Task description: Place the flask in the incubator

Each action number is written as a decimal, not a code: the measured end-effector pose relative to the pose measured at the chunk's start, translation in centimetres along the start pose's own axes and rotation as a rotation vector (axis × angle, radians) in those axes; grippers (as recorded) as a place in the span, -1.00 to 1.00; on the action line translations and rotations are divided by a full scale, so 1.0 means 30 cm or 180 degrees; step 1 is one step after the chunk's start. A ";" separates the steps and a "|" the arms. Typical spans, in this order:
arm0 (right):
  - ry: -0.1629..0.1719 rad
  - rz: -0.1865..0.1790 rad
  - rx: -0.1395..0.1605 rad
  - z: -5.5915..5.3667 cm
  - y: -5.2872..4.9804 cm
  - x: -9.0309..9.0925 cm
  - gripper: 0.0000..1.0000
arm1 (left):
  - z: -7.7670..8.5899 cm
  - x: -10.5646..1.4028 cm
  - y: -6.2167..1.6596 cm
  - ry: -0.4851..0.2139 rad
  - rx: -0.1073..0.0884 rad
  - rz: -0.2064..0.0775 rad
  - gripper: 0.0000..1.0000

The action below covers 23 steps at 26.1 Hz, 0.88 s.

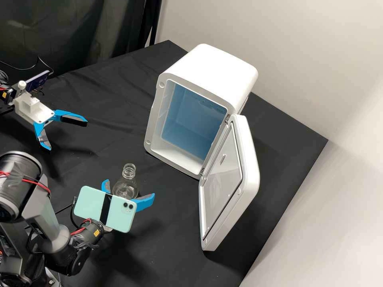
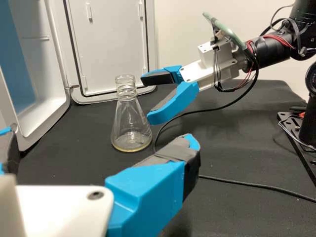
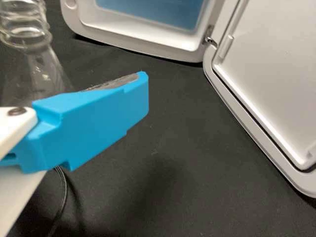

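White incubator (image 1: 211, 71) (pale blue inside), clear flask (image 1: 125, 185), black bench (image 1: 119, 99)

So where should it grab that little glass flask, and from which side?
Probably the narrow neck of the conical flask, just under its ridged rim: the flask stands upright and its sloped body could slip out of a grip. Come in level from the side away from the open incubator, where the right gripper sits open, straddling it.
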 end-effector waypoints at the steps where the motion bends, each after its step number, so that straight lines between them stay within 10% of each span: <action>1: 0.0000 -0.0003 0.0006 0.001 -0.001 0.000 1.00 | 0.000 0.000 0.000 0.0000 0.0000 0.0000 1.00; 9: 0.0093 -0.0059 0.0257 -0.015 -0.005 0.013 1.00 | 0.000 0.000 0.001 -0.0001 0.0001 0.0003 1.00; 23: 0.0211 -0.0290 0.0974 -0.020 -0.038 0.052 1.00 | 0.001 -0.001 0.002 -0.0001 0.0003 0.0008 1.00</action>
